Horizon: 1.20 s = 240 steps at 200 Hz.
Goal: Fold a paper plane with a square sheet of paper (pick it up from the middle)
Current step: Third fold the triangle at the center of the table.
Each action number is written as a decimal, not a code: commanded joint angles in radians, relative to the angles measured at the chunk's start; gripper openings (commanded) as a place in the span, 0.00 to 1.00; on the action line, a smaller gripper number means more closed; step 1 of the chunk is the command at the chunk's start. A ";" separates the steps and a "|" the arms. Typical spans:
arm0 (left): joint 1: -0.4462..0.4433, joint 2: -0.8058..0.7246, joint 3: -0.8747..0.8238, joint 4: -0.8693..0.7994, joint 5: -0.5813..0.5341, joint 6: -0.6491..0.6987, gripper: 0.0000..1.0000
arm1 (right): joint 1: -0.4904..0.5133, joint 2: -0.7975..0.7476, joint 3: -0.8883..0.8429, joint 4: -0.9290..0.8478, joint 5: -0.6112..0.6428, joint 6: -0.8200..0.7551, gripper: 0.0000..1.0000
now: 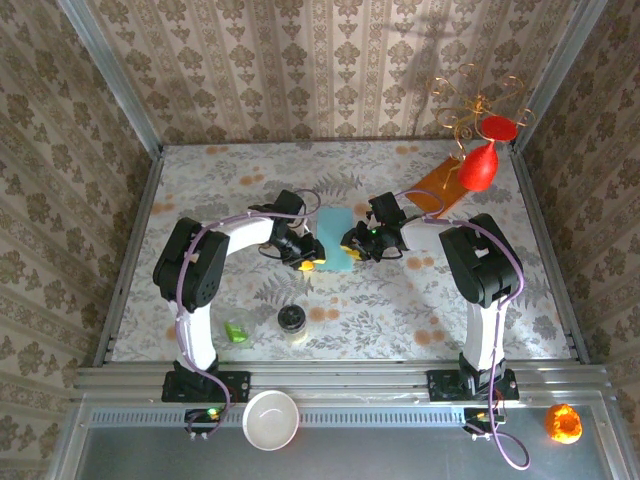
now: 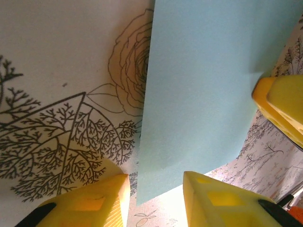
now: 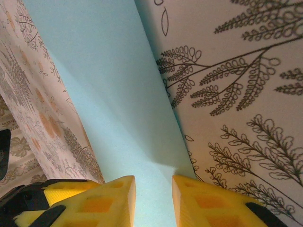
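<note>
two half-open grippers, one blue sheet between them

item 1, square sheet of paper: sits between both hands over the table, and one edge runs into each jaw gap.
item 2, left gripper: jaws apart, clamping nothing; a paper corner lies just ahead of its tips.
item 3, right gripper: jaws also apart, with the sheet running in between them.
risks, as i judge them: closing now could pinch an edge rather than the middle, crumple the thin paper or drag it askew. the facing tips could also collide.
unclear: whether the tips touch the sheet, whether it lies flat, and how it is folded.
</note>
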 commanded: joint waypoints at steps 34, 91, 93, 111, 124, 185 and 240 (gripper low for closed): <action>-0.014 0.009 0.013 0.046 0.066 -0.043 0.35 | -0.012 0.036 -0.042 -0.053 0.059 0.001 0.30; 0.018 0.034 0.042 0.088 0.134 -0.055 0.32 | -0.011 0.034 -0.046 -0.048 0.059 0.004 0.30; 0.020 0.036 0.045 0.087 0.134 -0.053 0.32 | -0.011 0.033 -0.046 -0.048 0.059 0.005 0.30; 0.033 0.061 0.068 0.075 0.134 -0.038 0.31 | -0.011 0.035 -0.046 -0.049 0.059 0.003 0.30; 0.044 0.078 0.082 0.070 0.137 -0.030 0.30 | -0.013 0.033 -0.046 -0.051 0.058 0.004 0.30; 0.075 0.122 0.119 0.064 0.169 -0.025 0.30 | -0.014 0.032 -0.049 -0.051 0.061 0.003 0.30; 0.084 0.150 0.135 0.104 0.209 -0.039 0.27 | -0.014 0.032 -0.049 -0.048 0.061 0.001 0.30</action>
